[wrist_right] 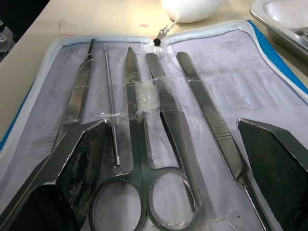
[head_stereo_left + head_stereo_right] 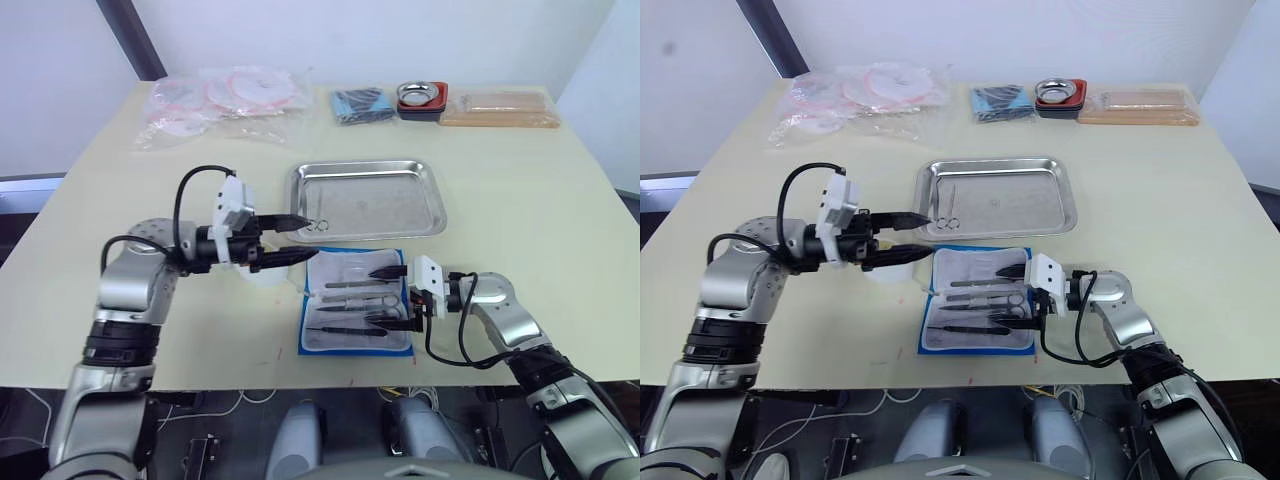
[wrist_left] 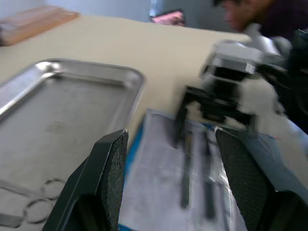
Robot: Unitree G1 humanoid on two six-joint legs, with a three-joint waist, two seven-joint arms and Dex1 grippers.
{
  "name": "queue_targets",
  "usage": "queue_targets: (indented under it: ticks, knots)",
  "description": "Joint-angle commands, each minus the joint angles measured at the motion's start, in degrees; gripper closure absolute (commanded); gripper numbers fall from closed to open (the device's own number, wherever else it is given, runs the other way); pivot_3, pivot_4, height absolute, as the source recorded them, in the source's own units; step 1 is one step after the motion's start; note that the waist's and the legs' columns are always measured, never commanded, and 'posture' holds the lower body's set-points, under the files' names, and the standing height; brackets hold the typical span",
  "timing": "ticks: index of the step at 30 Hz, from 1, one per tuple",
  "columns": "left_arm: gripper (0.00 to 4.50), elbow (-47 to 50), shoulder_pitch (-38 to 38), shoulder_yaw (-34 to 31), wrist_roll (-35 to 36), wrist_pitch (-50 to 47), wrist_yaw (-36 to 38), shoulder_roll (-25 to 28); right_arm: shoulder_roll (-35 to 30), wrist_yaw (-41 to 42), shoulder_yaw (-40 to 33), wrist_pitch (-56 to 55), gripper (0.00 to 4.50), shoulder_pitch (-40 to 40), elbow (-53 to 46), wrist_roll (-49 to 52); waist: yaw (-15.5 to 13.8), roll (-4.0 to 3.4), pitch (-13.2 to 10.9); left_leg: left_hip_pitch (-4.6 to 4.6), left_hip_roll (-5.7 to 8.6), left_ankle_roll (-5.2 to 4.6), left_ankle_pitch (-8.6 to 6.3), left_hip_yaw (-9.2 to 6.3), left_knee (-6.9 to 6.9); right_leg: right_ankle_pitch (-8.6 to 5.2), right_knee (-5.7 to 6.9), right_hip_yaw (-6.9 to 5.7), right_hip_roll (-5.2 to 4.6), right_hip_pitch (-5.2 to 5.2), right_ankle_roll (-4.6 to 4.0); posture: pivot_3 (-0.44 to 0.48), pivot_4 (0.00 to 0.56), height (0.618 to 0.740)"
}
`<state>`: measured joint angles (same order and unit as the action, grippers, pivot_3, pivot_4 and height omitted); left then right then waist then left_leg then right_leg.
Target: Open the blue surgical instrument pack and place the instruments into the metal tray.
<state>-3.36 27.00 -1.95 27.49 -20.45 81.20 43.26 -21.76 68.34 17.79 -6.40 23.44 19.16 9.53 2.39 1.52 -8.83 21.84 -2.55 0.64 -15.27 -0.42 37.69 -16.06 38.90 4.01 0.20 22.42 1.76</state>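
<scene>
The blue surgical instrument pack (image 2: pixel 358 300) lies unzipped and flat near the table's front edge, whitish lining up. Several instruments (image 1: pixel 139 144) sit in its clear pockets: scissors, forceps, tweezers and a thin probe. Just behind it is the metal tray (image 2: pixel 400 205), with one pair of scissors (image 2: pixel 316 227) at its front left corner. My left gripper (image 2: pixel 300 240) hovers open over that tray corner and the pack's far left edge, holding nothing. Open over the pack's right side is my right gripper (image 2: pixel 386 297), its fingers (image 1: pixel 82 159) straddling the instruments' handles.
A white rounded lump (image 1: pixel 192 7) rests at the pack's left. Along the table's back are clear plastic bags (image 2: pixel 225 95), a dark blue folded bundle (image 2: pixel 360 103), a small metal bowl on a red base (image 2: pixel 422 97) and a tan block (image 2: pixel 500 108). A person (image 3: pixel 250 14) is off the table's right side.
</scene>
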Motion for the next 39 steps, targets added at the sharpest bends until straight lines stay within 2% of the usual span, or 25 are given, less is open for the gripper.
queue_targets:
  ticks: [1, 4, 12, 15, 19, 31, 36, 39]
  knots:
    - [1.47, -0.2, 0.3, -0.4, 1.5, 3.0, 7.3, 2.9, -2.3, 1.3, 1.8, 0.9, 0.00, -2.0, 4.4, -3.2, -0.2, 0.00, 0.0, 0.01, 0.00, 0.00, 0.00, -0.01, 0.00, 0.00, -0.01, -0.01, 0.00, 0.00, 0.00, 0.000, 0.150, 0.740]
    - [1.47, -0.6, 0.0, 1.5, 3.8, 5.0, 11.1, 7.6, -3.1, 1.7, 1.6, 0.7, 0.00, -2.1, 4.5, -3.4, -0.3, 0.01, 0.0, 0.05, 0.02, -0.01, 0.00, -0.01, 0.00, -0.01, -0.03, -0.04, -0.05, 0.00, 0.00, 0.000, 0.150, 0.740]
    - [1.47, -2.6, 0.1, 12.5, 10.6, 16.0, 11.3, 23.5, -4.8, 2.0, 0.5, 0.8, 0.00, -3.3, 3.3, -2.8, -0.6, -0.03, -0.1, 0.07, 0.10, -0.03, -0.01, 0.00, 0.00, -0.03, -0.06, -0.04, -0.20, 0.01, 0.02, 0.000, 0.150, 0.740]
    - [1.47, -3.5, 0.4, 15.4, 13.0, 19.0, 11.3, 26.7, -5.6, 2.2, 0.1, 0.8, 0.00, -3.8, 2.9, -2.6, -0.8, -0.01, -0.1, 0.09, 0.12, -0.03, -0.01, 0.02, 0.01, -0.03, -0.06, -0.04, -0.21, 0.02, 0.03, 0.000, 0.150, 0.740]
    - [1.47, -3.9, 1.2, 17.8, 15.8, 21.2, 11.3, 28.5, -6.1, 2.3, -0.1, 0.8, 0.00, -4.1, 2.6, -2.4, -1.3, -0.03, -0.1, 0.08, 0.12, -0.04, -0.01, 0.03, 0.01, -0.04, -0.05, -0.04, -0.20, 0.02, 0.04, 0.000, 0.150, 0.740]
    - [1.47, -5.0, 3.4, 18.8, 18.7, 21.0, 11.3, 27.3, -6.3, 2.2, 0.0, 0.8, 0.00, -3.6, 3.2, -2.5, -1.7, -0.02, -0.1, 0.09, 0.13, -0.04, -0.01, 0.05, 0.02, -0.09, -0.05, -0.04, -0.19, 0.02, 0.12, 0.000, 0.150, 0.740]
    - [1.47, -5.6, 4.3, 17.7, 15.3, 19.5, 11.3, 21.7, -5.9, 2.0, 0.1, 1.0, 0.00, -3.4, 3.3, -2.5, -1.7, -0.02, -0.1, 0.10, 0.13, -0.04, -0.01, 0.05, 0.05, -0.09, -0.04, -0.04, -0.18, 0.02, 0.12, 0.000, 0.150, 0.740]
    - [1.47, -8.1, 6.0, 17.8, 9.2, 21.3, 9.1, 15.2, -5.6, 1.8, 0.3, 1.0, 0.00, -3.4, 3.3, -2.5, -1.8, -0.03, -0.1, 0.10, 0.15, -0.04, -0.01, 0.02, 0.08, -0.04, -0.04, -0.06, -0.17, 0.01, 0.05, 0.000, 0.150, 0.740]
